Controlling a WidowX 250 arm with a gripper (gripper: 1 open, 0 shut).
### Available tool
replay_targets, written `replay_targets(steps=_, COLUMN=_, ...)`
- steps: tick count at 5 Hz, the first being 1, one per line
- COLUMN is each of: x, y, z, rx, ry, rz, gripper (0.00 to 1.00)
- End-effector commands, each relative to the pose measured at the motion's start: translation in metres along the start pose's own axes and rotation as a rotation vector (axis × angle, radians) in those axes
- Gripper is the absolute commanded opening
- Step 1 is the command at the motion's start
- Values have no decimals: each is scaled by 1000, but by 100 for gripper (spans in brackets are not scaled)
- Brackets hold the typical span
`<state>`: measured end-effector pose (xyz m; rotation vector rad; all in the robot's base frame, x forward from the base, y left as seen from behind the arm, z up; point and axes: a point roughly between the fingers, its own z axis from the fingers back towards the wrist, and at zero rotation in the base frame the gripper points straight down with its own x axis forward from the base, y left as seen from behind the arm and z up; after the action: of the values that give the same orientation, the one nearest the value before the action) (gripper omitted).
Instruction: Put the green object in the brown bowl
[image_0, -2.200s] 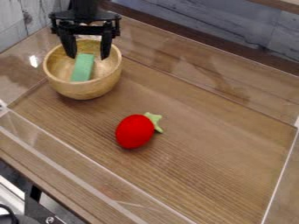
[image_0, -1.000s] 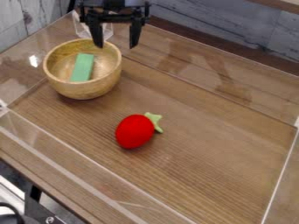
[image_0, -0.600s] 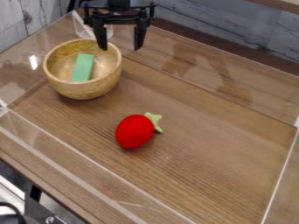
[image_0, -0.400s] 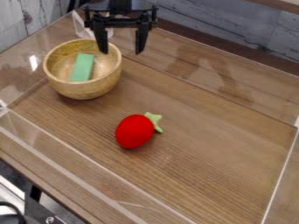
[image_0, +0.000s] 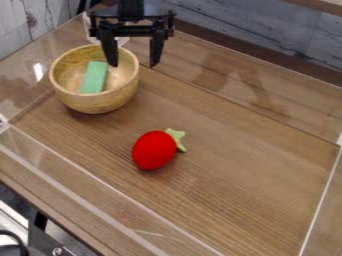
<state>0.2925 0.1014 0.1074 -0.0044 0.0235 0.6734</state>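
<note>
Wide open, the end effector (image_0: 131, 48) hangs at the top of the view with its two dark fingers (image_0: 110, 48) well spread and nothing held between them; one finger is over the rear right part of the bowl in the view, the other out to the right of it. From the left, a black and white piece of equipment (image_0: 12, 243) with dark cabling beside it shows at the lower corner, cut off by the frame, and a pale, greyish surface (image_0: 24, 22) fills the upper corner. Next comes the brown bowl (image_0: 96, 108), round, light tan and thick-walled, sitting upright on the wooden worktop (image_0: 247, 125). Inside it, near its middle, lies the green object (image_0: 94, 77), a flat light-green bar with its long side running roughly from front to back; the end effector has no grip on it. Farther right and nearer the front, well apart from the bowl, a red strawberry-shaped toy (image_0: 154, 150) rests on its side on the worktop, its small green leaves (image_0: 177, 138) pointing to the upper right. Along the far right, the worktop ends in a pale edge (image_0: 325, 205) that runs at a slant
</note>
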Motion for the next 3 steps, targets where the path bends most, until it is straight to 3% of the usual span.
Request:
replay_targets(steps=1, x=8, y=9, z=28, rx=-31, ry=-60, rz=-11, gripper=100)
replay_targets(steps=2, x=14, y=18, z=35, rx=-37, ry=-55, rz=-26, gripper=100)
replay_targets(steps=3, x=11, y=18, z=24, rx=-34, ry=-51, rz=-5, gripper=0)
